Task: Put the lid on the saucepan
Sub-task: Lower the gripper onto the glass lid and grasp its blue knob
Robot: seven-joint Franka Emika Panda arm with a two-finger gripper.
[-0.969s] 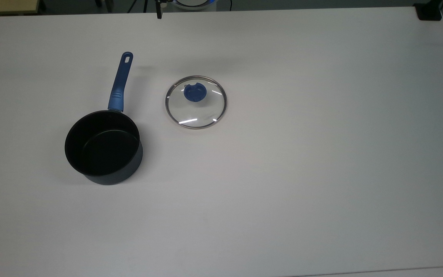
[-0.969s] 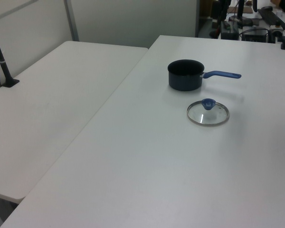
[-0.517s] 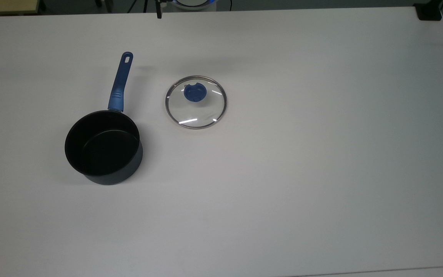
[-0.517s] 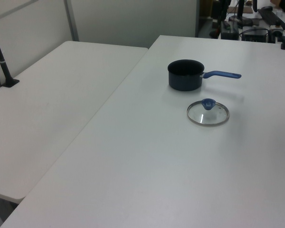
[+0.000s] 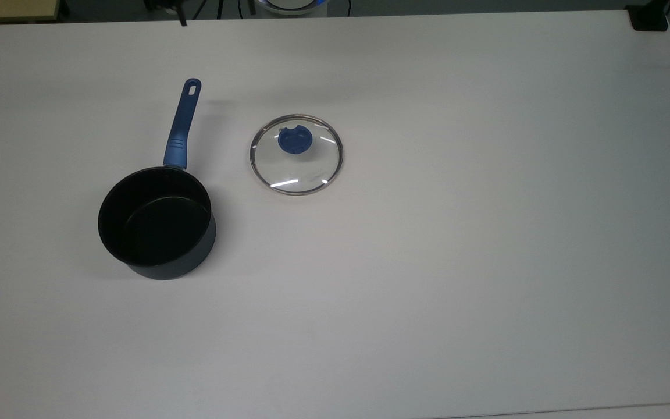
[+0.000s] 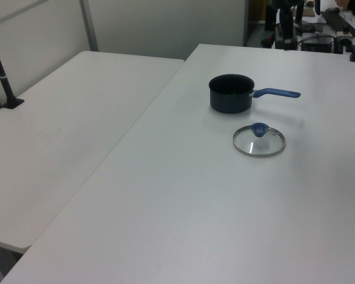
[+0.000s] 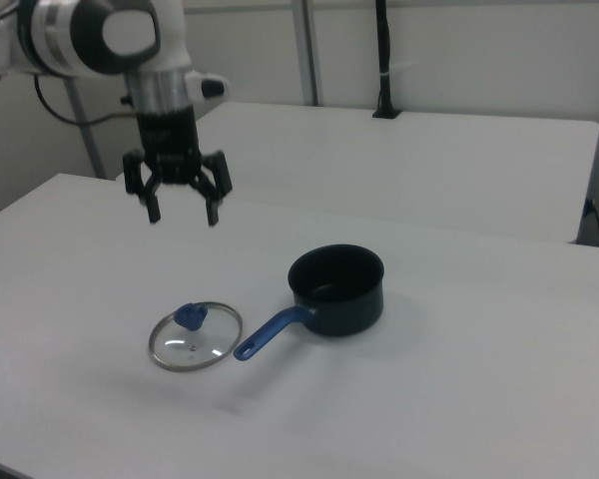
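My work surface is a broad white rectangular table [image 6: 183, 201], butted against a second white table [image 6: 59, 124]. Behind them stand pale partition walls [image 7: 459, 55] with grey metal posts [image 6: 87, 25]; a black clamped pole [image 7: 383, 60] rises from the far table.

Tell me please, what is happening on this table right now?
A robot arm's gripper hangs open in the air above the white table, holding nothing. The glass lid lies flat on the table beside the saucepan, apart from it. The saucepan stands upright and uncovered. The lid is not yet picked up, so the covering has not begun.
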